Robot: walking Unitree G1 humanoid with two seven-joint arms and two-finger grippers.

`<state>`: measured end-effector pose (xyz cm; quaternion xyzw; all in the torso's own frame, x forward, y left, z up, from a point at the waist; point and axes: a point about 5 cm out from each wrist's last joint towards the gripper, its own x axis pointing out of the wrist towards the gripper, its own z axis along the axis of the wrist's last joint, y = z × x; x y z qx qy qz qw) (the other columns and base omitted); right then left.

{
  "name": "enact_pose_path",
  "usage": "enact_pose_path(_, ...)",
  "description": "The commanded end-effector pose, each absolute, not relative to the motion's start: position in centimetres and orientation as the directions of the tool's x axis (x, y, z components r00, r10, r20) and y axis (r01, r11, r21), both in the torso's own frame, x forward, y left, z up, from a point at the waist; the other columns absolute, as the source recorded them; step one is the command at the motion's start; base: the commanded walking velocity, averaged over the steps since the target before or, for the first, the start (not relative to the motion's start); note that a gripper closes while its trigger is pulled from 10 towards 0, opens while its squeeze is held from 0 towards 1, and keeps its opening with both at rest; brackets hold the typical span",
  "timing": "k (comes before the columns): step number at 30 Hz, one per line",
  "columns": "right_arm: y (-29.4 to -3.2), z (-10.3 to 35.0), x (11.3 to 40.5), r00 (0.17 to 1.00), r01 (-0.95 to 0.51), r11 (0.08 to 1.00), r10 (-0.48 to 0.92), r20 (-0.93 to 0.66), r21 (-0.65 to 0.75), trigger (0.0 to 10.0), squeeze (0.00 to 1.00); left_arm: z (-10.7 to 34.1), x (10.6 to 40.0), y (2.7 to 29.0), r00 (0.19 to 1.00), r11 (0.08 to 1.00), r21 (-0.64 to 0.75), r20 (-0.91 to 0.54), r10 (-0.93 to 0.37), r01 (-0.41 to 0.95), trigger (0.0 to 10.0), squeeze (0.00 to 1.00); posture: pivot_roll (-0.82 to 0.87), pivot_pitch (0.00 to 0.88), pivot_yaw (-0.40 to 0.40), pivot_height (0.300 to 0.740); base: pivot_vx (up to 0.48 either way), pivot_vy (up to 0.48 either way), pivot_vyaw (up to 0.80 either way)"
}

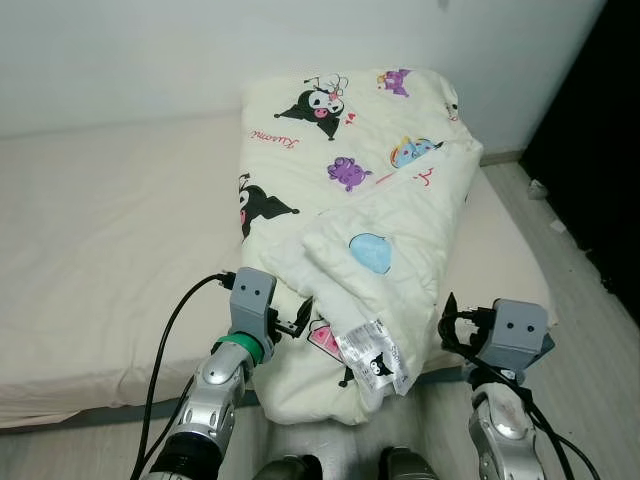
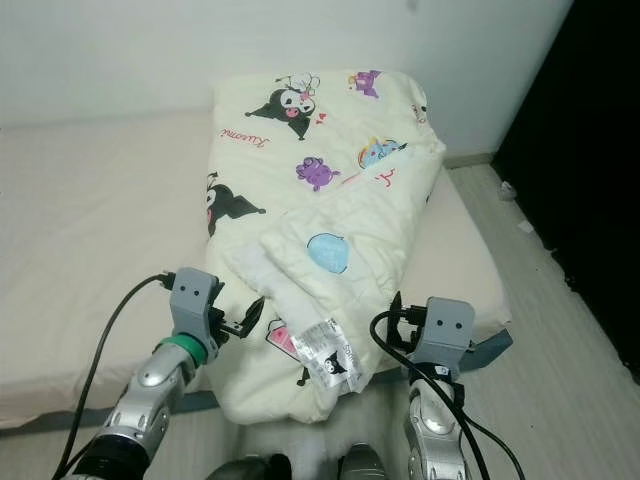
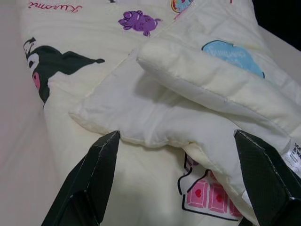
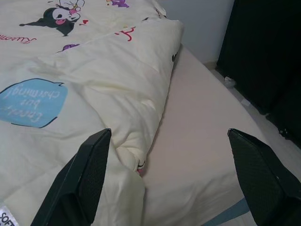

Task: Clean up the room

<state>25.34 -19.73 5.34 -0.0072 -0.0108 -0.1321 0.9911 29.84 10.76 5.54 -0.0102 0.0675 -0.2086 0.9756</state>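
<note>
Left eye view: folded quilt (image 1: 345, 215) lies on the bed (image 1: 110, 240), long axis running from the near edge toward the wall.

Wrist views: left end effector (image 3: 176, 181) and right end effector (image 4: 169, 176), both spread open, face the quilt's near end.

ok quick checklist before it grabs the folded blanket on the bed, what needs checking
1. Left gripper open: ok, its fingers stand wide apart.
2. Right gripper open: ok, fingers spread.
3. Left gripper lined up with the blanket: ok, it faces the near folded edge, with the care label just to its right.
4. Right gripper lined up with the blanket: not ok, it looks mostly at bare mattress beside the blanket's right edge.
5. Blanket fully on the mattress: not ok, its near end hangs over the front edge.
6. Fingers touching the fabric: cannot tell.
</note>
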Motion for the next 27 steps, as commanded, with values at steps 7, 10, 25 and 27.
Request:
enact_pose_path(7, -19.7, 5.0, 24.9, 0.963, 0.269, 0.963, -0.269, 0.006, -0.008, 10.0, 0.00, 4.9, 29.4, 10.7, 0.898, 0.912, -0.049, -0.161, -0.410, 0.408, 10.0, 0.00, -0.05, 0.120, 0.137, 0.645, 0.000, 0.000, 0.00)
enact_pose_path(10, -19.7, 5.0, 24.9, 0.963, 0.270, 0.963, -0.270, 0.007, -0.006, 10.0, 0.00, 4.9, 29.4, 10.7, 0.898, 0.912, -0.048, -0.161, -0.410, 0.408, 10.0, 0.00, -0.05, 0.120, 0.137, 0.635, 0.000, 0.000, 0.00)
enact_pose_path(25, -19.7, 5.2, 24.5, 0.962, 0.272, 0.962, -0.271, 0.026, -0.005, 10.0, 0.00, 6.7, 29.9, 10.3, 0.897, 0.896, -0.126, -0.068, -0.436, 0.426, 10.0, 0.00, -0.05, 0.119, 0.135, 0.635, 0.000, 0.000, 0.00)
enact_pose_path(27, -19.6, 5.0, 24.4, 0.963, 0.270, 0.963, -0.270, 0.023, -0.007, 10.0, 0.00, 7.2, 30.2, 10.3, 0.896, 0.893, -0.134, -0.055, -0.440, 0.430, 10.0, 0.00, -0.05, 0.120, 0.135, 0.635, 0.000, 0.000, 0.00)
